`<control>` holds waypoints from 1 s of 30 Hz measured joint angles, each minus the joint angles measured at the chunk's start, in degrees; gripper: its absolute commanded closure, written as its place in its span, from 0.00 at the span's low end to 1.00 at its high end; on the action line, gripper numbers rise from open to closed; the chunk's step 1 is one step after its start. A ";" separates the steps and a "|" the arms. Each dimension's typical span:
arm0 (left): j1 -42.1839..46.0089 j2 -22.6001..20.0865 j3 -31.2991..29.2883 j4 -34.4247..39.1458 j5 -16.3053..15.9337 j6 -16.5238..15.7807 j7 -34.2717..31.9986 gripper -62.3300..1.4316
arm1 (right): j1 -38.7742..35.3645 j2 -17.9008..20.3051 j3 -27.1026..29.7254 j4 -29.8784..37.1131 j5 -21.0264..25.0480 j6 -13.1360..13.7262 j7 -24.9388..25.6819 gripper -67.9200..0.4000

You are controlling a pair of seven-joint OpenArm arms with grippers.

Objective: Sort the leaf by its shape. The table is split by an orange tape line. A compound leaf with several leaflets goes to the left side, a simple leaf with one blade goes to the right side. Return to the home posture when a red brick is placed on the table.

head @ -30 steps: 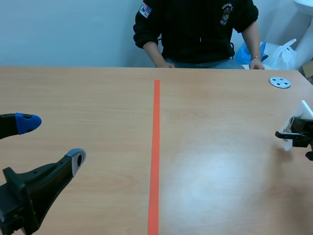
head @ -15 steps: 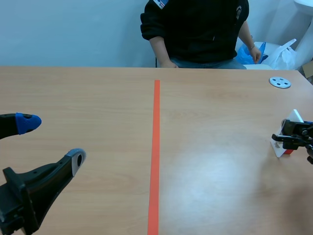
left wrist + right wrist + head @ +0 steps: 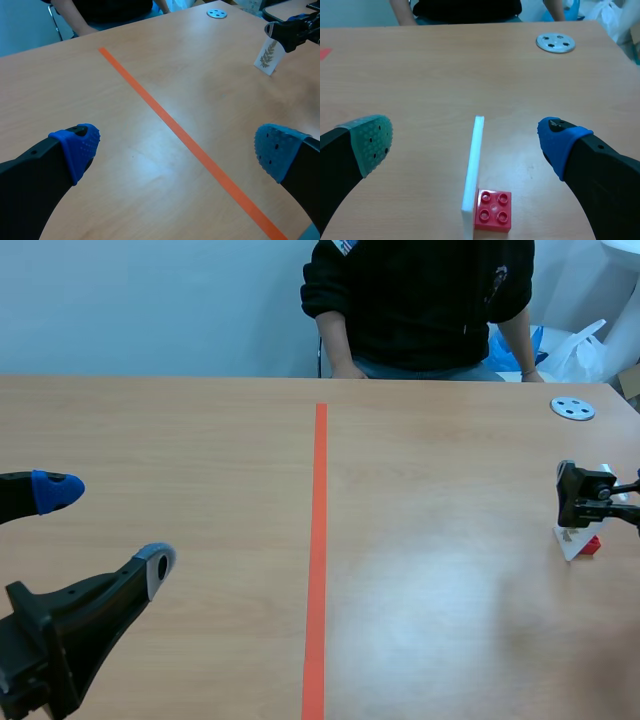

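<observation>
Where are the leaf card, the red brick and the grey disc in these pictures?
Card point(image 3: 268, 54): left wrist view, on its face with the leaf print.
Brick point(image 3: 493, 210): right wrist view, on the middle of its studded top.
Disc point(image 3: 555, 43): right wrist view, on its centre.

leaf card point(image 3: 472, 170) touching brick point(image 3: 493, 211), R of tape point(image 3: 316, 540)

A pale blue plain wall point(image 3: 130, 300) stands behind the light wooden worktop point(image 3: 180, 430); a soft sheen of light lies on its surface.
</observation>
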 measured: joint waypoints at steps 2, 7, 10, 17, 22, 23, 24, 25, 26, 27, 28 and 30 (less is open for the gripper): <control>0.00 0.00 0.00 0.00 0.00 0.00 -0.02 0.00 | -1.40 1.14 -0.02 2.93 -0.07 0.04 -1.64 0.12; 0.00 0.00 0.00 0.00 0.00 0.00 -0.02 0.00 | -7.06 3.74 -0.02 12.94 0.02 1.09 -4.07 0.12; 0.00 0.00 0.00 0.00 0.00 0.00 -0.02 0.00 | -11.04 4.42 -0.02 19.02 0.02 1.25 -5.46 0.12; 0.00 0.00 0.00 0.00 0.00 0.00 0.00 0.00 | -22.08 4.85 -0.02 33.86 0.00 1.97 -6.08 0.00; 0.00 -0.02 0.00 0.00 0.00 0.00 0.00 0.00 | -29.49 4.85 -0.02 45.57 0.00 1.95 -9.35 0.00; 0.00 -0.02 0.00 0.00 0.00 0.00 0.00 0.00 | -30.80 4.85 -0.02 47.76 0.02 1.95 -10.12 0.00; 0.00 -0.02 0.00 0.00 0.00 0.00 0.00 0.00 | -32.09 4.85 -0.02 49.88 0.02 1.95 -11.08 0.00; 0.00 -0.02 0.00 0.00 0.00 0.00 0.00 0.00 | -33.33 4.85 -0.02 51.80 0.00 1.97 -11.80 0.00; 0.00 -0.02 0.00 0.00 0.00 0.00 0.00 0.00 | -34.56 4.85 -0.02 53.48 0.02 1.95 -11.80 0.00; 0.00 -0.02 0.00 0.00 0.00 0.00 -0.02 0.00 | -35.69 4.85 -0.02 55.06 0.02 1.92 -11.80 0.00; 0.00 -0.02 0.00 0.00 0.00 0.00 0.00 0.00 | -36.81 4.85 -0.02 56.41 0.02 1.95 -11.93 0.00; 0.00 -0.02 0.00 0.00 0.00 0.00 0.00 0.00 | -38.60 4.85 -0.02 58.82 0.02 1.95 -13.84 0.00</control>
